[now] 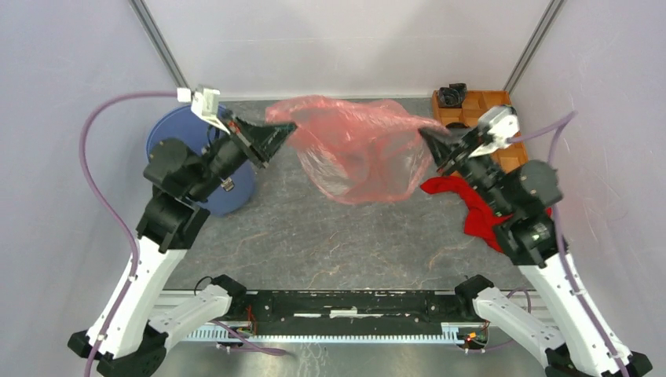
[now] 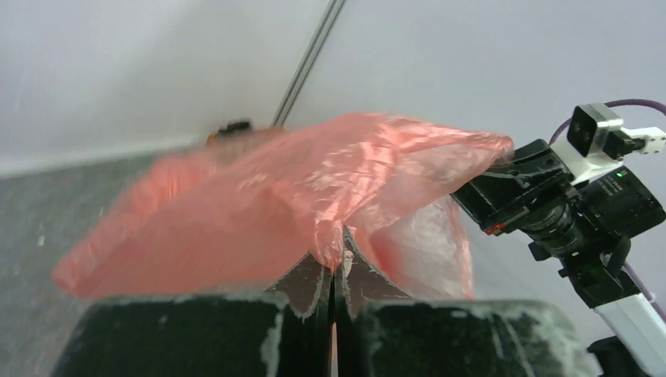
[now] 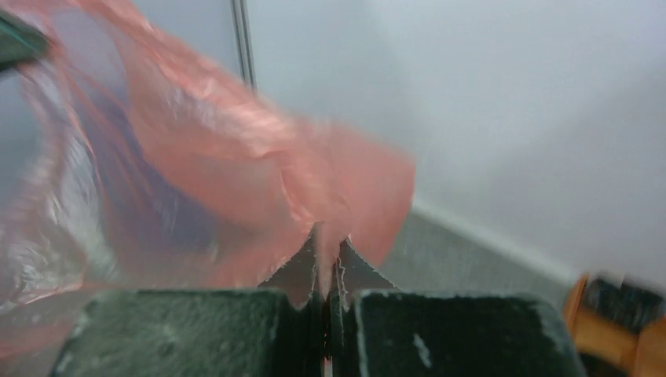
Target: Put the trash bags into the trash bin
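Note:
A translucent red-pink trash bag (image 1: 357, 149) hangs stretched in the air between both arms, its mouth sagging open toward the table. My left gripper (image 1: 287, 128) is shut on the bag's left edge (image 2: 330, 236), the film bunched between the closed tips. My right gripper (image 1: 428, 135) is shut on the bag's right edge (image 3: 326, 228). The blue trash bin (image 1: 232, 192) stands at the left, mostly hidden under my left arm. The bag is to the right of the bin, not over it.
A solid red cloth (image 1: 471, 208) lies on the table under my right arm. An orange compartmented tray (image 1: 471, 106) with a black item (image 1: 453, 94) sits at the back right. White walls enclose the grey table (image 1: 314, 236).

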Motion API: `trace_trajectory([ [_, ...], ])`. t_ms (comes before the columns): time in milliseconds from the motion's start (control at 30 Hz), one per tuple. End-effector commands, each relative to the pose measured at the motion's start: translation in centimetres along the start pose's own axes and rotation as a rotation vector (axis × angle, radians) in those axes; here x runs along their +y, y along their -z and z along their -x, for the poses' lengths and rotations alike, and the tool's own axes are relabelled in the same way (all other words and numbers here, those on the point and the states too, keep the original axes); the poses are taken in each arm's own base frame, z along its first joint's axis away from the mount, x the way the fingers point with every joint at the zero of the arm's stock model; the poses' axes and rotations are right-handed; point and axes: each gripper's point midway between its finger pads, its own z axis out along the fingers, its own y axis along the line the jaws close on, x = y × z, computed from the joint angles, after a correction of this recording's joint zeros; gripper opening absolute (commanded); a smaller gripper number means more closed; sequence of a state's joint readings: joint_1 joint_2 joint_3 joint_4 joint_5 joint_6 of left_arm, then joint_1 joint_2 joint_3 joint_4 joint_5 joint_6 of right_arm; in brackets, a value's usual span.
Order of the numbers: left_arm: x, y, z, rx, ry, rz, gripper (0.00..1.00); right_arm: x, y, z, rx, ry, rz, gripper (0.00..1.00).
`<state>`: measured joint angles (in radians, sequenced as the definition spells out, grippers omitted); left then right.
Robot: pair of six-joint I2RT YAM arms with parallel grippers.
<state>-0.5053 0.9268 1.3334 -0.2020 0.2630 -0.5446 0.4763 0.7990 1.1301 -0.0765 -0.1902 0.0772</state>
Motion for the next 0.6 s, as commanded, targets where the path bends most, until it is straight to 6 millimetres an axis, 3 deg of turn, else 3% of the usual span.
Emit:
trace_trajectory([
  [0,9.7,0.8,-14.2,0.324,0.072,0.262,0.02,-0.4,2.2,-18.9,0.412,-0.111,-0.049,0.01],
  [67,12.8,3.2,-20.4,0.462,0.133,0.358,0.02,0.8,5.2,-26.1,0.559,-0.187,-0.032,0.01],
  [133,13.7,5.1,-24.6,0.544,0.194,0.366,0.02,1.6,7.3,-29.8,0.636,-0.236,-0.027,0.01],
  [167,13.9,5.8,-25.7,0.560,0.212,0.369,0.02,1.7,7.7,-30.0,0.642,-0.241,-0.030,0.01],
  [200,13.6,5.8,-25.5,0.552,0.217,0.359,0.02,1.6,7.6,-29.4,0.624,-0.236,-0.031,0.01],
  [267,12.2,4.7,-22.9,0.492,0.185,0.303,0.02,1.0,6.6,-26.8,0.567,-0.192,-0.041,0.01],
  [433,7.6,1.2,-13.1,0.330,0.040,0.168,0.02,-0.5,3.6,-18.4,0.481,-0.072,-0.051,0.01],
  [500,7.2,0.8,-11.2,0.276,0.024,0.177,0.02,-0.6,3.4,-17.1,0.447,-0.066,-0.051,0.01],
  [567,8.1,1.0,-12.0,0.270,0.052,0.214,0.02,-0.4,3.9,-18.4,0.447,-0.081,-0.052,0.01],
])
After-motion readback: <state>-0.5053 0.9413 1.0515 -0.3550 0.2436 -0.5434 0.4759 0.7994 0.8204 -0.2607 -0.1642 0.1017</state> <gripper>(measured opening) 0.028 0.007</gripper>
